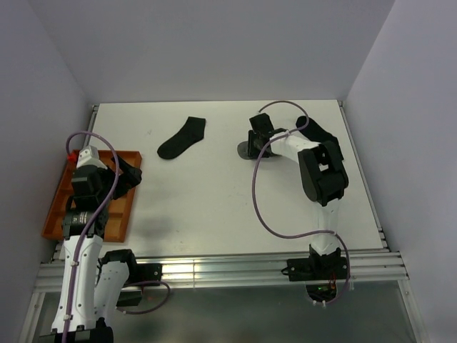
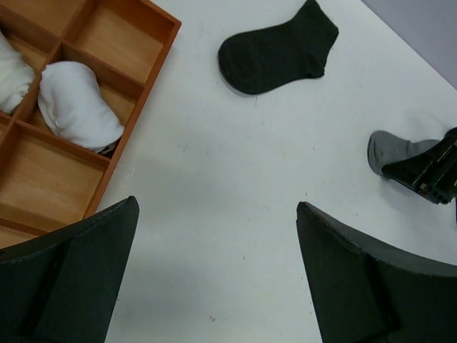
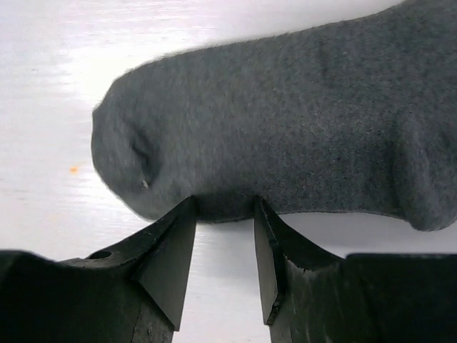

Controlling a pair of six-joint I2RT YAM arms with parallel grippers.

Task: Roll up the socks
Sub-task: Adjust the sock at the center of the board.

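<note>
Grey sock (image 3: 285,121) fills the upper frame; my right hand (image 3: 223,204) sits half-shut at its edge to start rolling, grip I cannot tell. Left hand (image 2: 216,207) hangs open, empty.

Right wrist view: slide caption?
Right gripper, jaws partly open, at the edge of a grey sock on the white table.

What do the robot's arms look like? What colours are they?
The left arm and right arm have white tube-shaped links joined by chunky black joints. A thin purple cable loops along each one. The fingers are matte black and wedge-shaped, tapering to pointed tips.
</note>
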